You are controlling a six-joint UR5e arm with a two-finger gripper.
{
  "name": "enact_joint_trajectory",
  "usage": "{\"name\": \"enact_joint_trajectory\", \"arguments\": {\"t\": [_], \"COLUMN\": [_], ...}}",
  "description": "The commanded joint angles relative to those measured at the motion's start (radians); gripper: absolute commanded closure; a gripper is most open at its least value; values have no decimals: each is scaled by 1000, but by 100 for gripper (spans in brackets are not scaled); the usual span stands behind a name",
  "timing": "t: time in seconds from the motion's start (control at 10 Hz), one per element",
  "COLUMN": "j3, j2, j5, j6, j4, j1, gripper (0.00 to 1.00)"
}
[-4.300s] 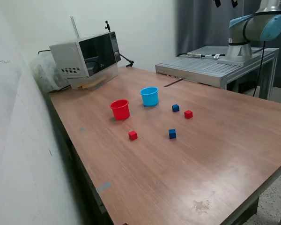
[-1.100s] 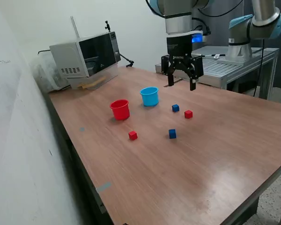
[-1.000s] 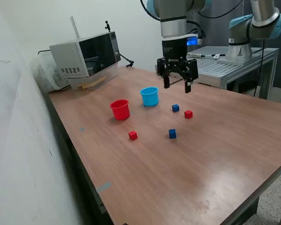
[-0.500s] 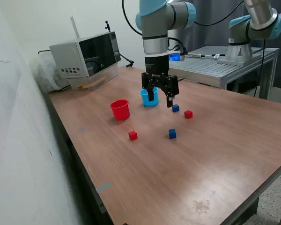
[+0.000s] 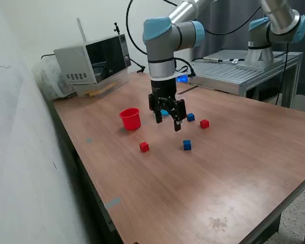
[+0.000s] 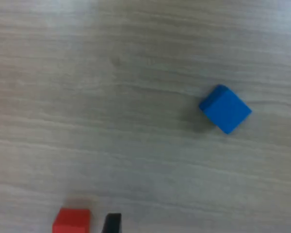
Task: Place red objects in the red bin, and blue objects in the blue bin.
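My gripper (image 5: 168, 122) hangs open and empty just above the table, to the exterior view's right of the red bin (image 5: 130, 118). It covers most of the blue bin (image 5: 164, 112), which shows only as a sliver behind the fingers. One red cube (image 5: 144, 147) and one blue cube (image 5: 187, 145) lie nearer the front. A second blue cube (image 5: 190, 117) and a second red cube (image 5: 204, 123) sit further to the exterior view's right. In the wrist view a blue cube (image 6: 225, 109) and a red cube (image 6: 71, 221) lie on the wood, with a dark fingertip (image 6: 111, 223) beside the red one.
A microwave (image 5: 94, 63) stands at the back on the exterior view's left. A grey metal platform (image 5: 234, 71) carrying a second arm's base (image 5: 267, 38) adjoins the table at the back right. The wooden table (image 5: 218, 183) ends close to a white wall on the left.
The arm came into view from the back right, swept across and down, and now hangs low in front of the blue bin. The cubes and both bins have stayed put.
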Motion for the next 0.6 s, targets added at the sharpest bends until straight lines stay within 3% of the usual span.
{"name": "enact_joint_trajectory", "arguments": {"t": [0.0, 0.5], "j3": [-10, -105], "j2": [56, 97], "j5": [0, -9], "j6": [-19, -35], "j4": [-25, -53], "j1": [-21, -64], "gripper": [0, 0]}}
